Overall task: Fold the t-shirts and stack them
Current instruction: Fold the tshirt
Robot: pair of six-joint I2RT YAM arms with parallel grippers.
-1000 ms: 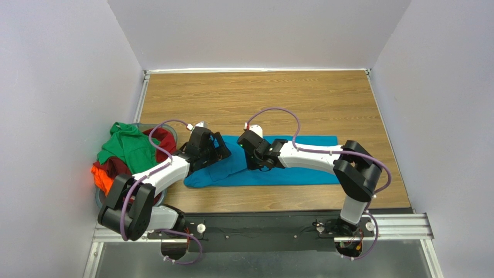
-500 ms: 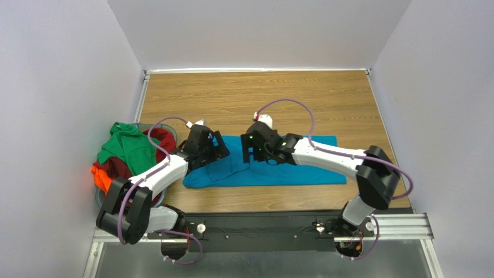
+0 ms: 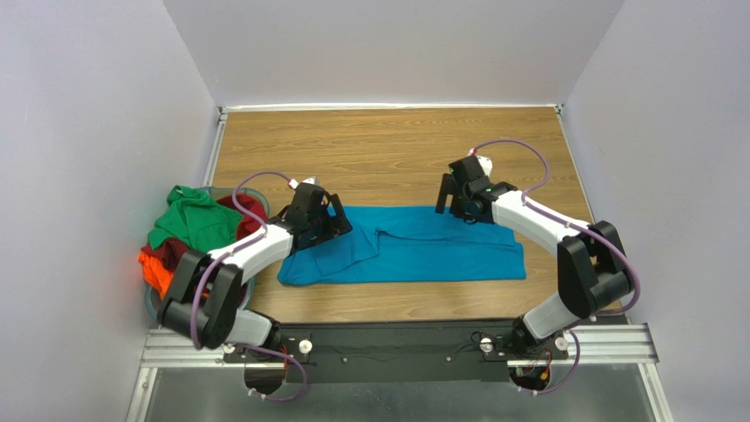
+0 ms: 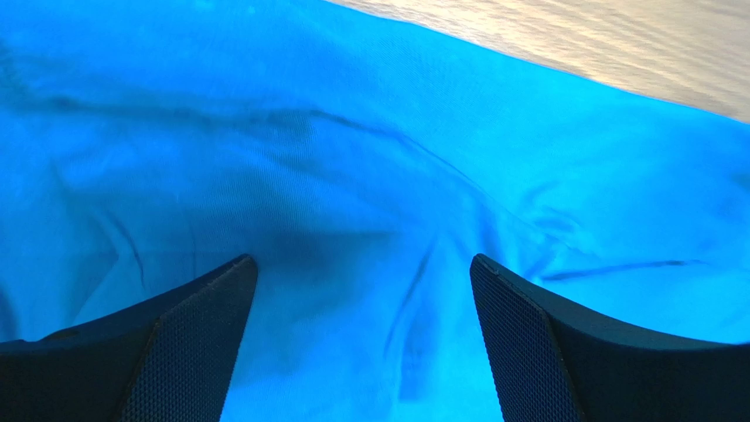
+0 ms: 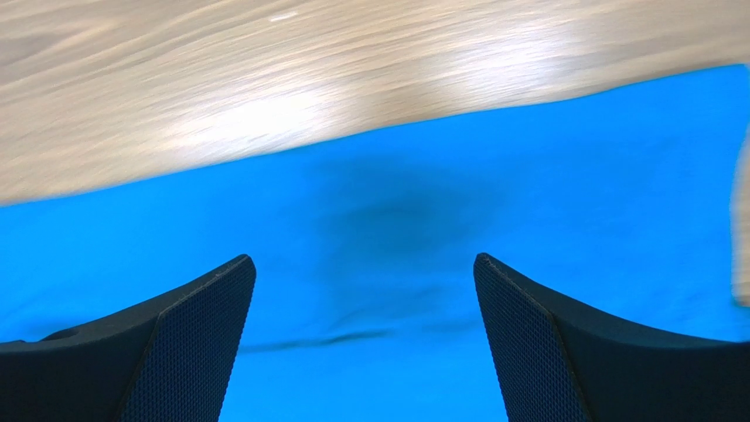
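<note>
Teal-blue t-shirt (image 3: 440, 255) lying creased on grained wooden table (image 3: 378, 149), your left gripper (image 4: 363, 264) and right gripper (image 5: 363, 264) hovering, both gaping empty.

The shirt (image 3: 431, 255) under the left gripper (image 4: 359, 264) and right gripper (image 5: 363, 264) is plain teal-blue. Left of the left gripper: a plain green shirt (image 3: 189, 220), a dark red shirt (image 3: 176, 253), an orange shirt (image 3: 151, 268). Their pads (image 4: 189, 352) are black, finely meshed; the table (image 3: 387, 149) is brown woodgrain.
</note>
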